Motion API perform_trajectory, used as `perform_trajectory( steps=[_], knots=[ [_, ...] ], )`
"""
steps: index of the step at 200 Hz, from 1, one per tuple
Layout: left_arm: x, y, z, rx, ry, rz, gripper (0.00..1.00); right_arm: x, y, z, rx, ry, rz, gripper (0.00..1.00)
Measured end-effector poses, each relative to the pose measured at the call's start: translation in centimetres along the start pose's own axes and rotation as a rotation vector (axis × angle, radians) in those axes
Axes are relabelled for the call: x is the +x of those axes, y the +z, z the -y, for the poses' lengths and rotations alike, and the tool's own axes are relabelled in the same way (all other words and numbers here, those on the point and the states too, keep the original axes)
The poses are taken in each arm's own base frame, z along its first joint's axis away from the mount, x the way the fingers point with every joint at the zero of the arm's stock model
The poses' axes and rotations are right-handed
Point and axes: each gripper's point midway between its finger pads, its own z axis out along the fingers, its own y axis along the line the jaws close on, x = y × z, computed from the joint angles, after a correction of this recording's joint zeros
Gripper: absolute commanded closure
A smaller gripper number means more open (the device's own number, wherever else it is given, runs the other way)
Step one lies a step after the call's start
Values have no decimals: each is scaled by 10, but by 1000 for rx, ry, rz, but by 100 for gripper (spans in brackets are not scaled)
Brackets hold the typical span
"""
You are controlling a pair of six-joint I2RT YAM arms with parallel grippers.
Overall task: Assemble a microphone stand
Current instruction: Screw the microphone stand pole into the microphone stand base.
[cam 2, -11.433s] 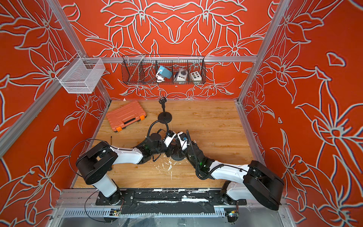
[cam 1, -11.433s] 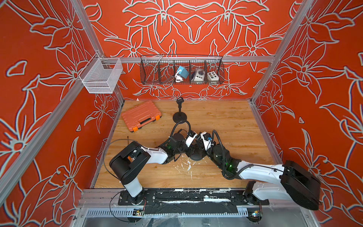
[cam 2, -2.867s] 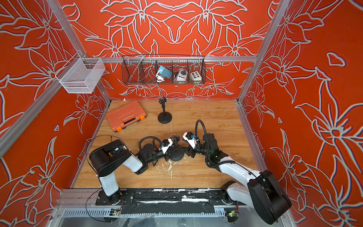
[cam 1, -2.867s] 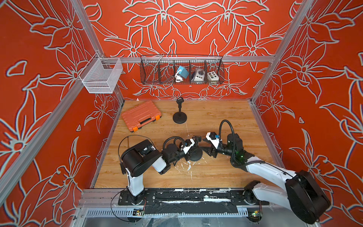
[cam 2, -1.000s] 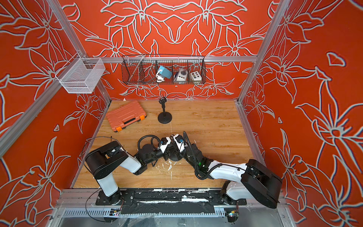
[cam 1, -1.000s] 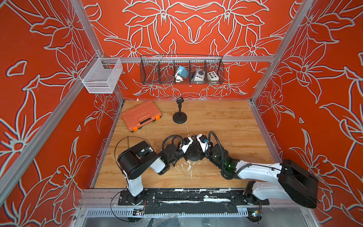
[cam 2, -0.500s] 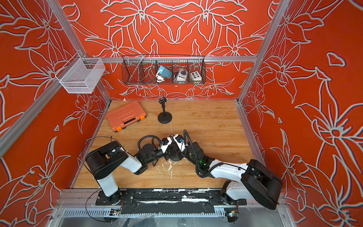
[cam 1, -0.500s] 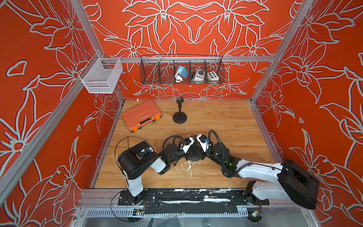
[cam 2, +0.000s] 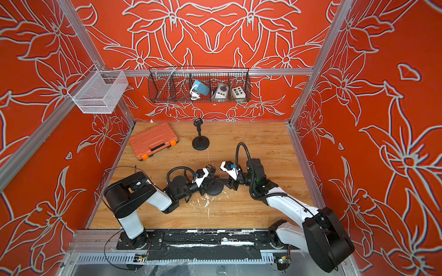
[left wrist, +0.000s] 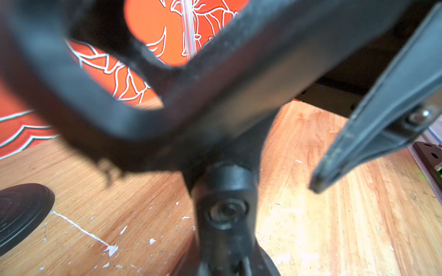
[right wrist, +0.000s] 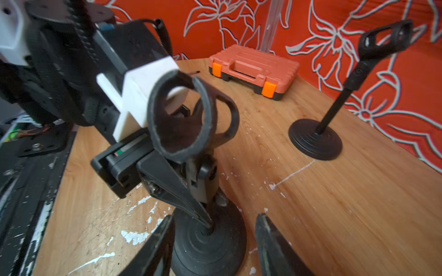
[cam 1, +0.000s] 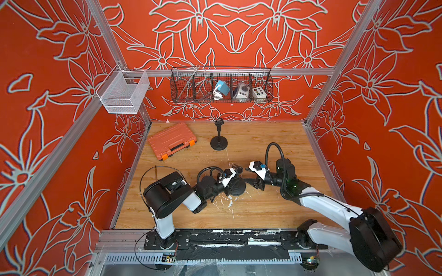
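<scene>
grip: left tool (right wrist: 207,208) clamped on mic clip (right wrist: 179,114) | right tool (right wrist: 215,241) apart beside base (right wrist: 224,255) rim

My wood table (cam 1: 263,143) bears a black base (cam 1: 237,189) under my left gripper (cam 1: 233,178); beyond it, a stand (cam 1: 218,137) and orange case (cam 1: 172,141).

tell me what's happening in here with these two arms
The robot is putting together a desk microphone stand near the front of the wooden table. The left claw is shut on its stem just under the mic clip, with the stem standing in the round base. The right claw is open, jaws apart either side of that base, gripping nothing. A second, complete stand sits further back beside an orange tool case.
</scene>
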Motion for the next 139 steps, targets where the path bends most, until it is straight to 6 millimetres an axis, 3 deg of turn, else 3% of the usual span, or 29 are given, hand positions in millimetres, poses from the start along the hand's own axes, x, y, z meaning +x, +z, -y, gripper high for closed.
perform_trajectory(
  steps=[64,139],
  knots=[
    [0,0,2,13,9,0,96,-17,13,-2,-198,-63,21,50],
    [0,1,3,19,14,-2,96,-12,26,-6,-333,-130,45,58]
  ],
)
